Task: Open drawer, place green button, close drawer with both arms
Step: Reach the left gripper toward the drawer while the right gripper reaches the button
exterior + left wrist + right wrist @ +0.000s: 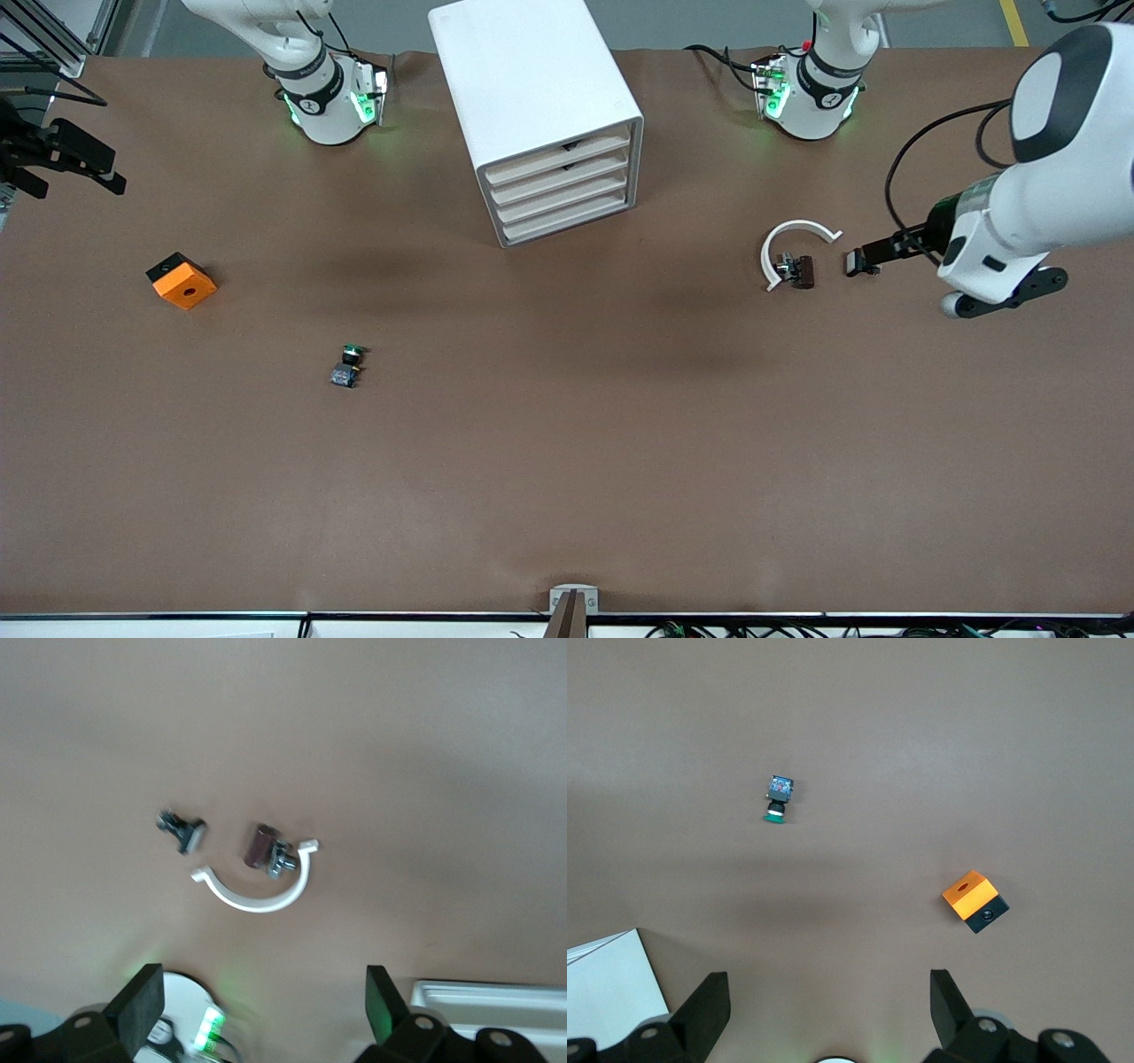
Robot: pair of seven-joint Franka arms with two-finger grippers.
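A boxy white cabinet (540, 106) stands at upper centre, its lowest cream drawer (567, 220) shut. The tiny green-capped button (347, 365) lies on matte brown table (567, 461), lower left of centre. The left gripper (264, 1003) and right gripper (830, 1001) both gape wide, empty.

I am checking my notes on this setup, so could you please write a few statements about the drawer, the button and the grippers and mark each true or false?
1. The lowest drawer of the cabinet is pulled out. False: all four fronts sit flush.
2. The button lies on the table, nearer the front camera than the orange cube. True.
3. The right gripper holds the button. False: it is open, empty, above the table.
4. The left gripper is open. True.
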